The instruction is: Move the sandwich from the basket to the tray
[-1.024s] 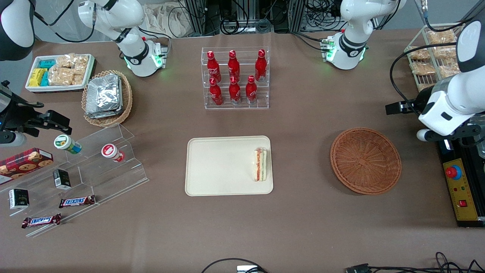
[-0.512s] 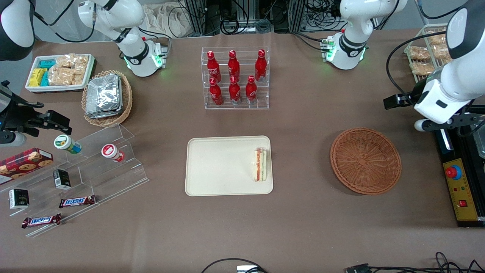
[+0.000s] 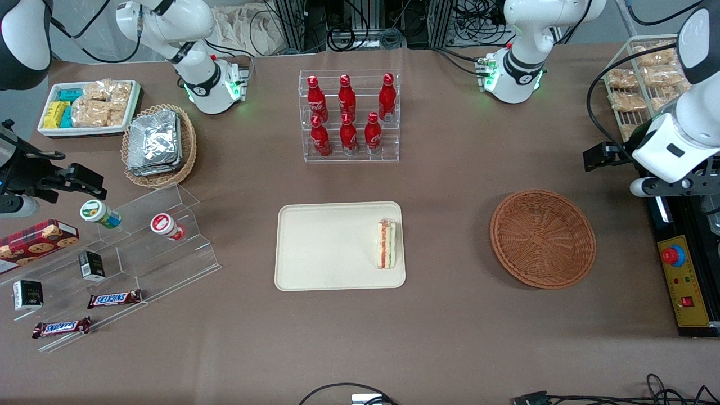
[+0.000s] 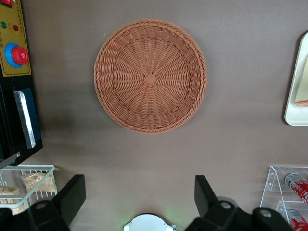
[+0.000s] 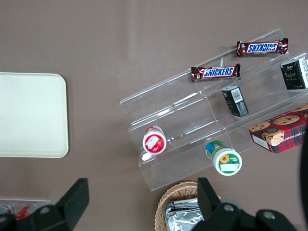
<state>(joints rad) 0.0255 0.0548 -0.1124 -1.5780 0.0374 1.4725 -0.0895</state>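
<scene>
The sandwich [image 3: 386, 243] lies on the cream tray [image 3: 326, 247], close to the rim nearest the basket, with its orange and green cut edge showing. The reddish-brown wicker basket [image 3: 543, 238] is empty; it also shows in the left wrist view [image 4: 150, 76]. My left gripper [image 3: 655, 183] hangs open and empty above the table, beside the basket toward the working arm's end and a little farther from the front camera. In the left wrist view the gripper [image 4: 138, 195] has its black fingers [image 4: 72, 192] wide apart with nothing between them. The tray's rim [image 4: 297, 82] shows there too.
A clear rack of red bottles [image 3: 349, 115] stands farther from the camera than the tray. A yellow control box with a red button [image 3: 683, 281] and a wire rack of bagged snacks [image 3: 641, 84] sit near my gripper. Snack shelves [image 3: 112, 264] lie toward the parked arm's end.
My left gripper has barely moved and is still beside the basket. The sandwich, tray and basket have not moved.
</scene>
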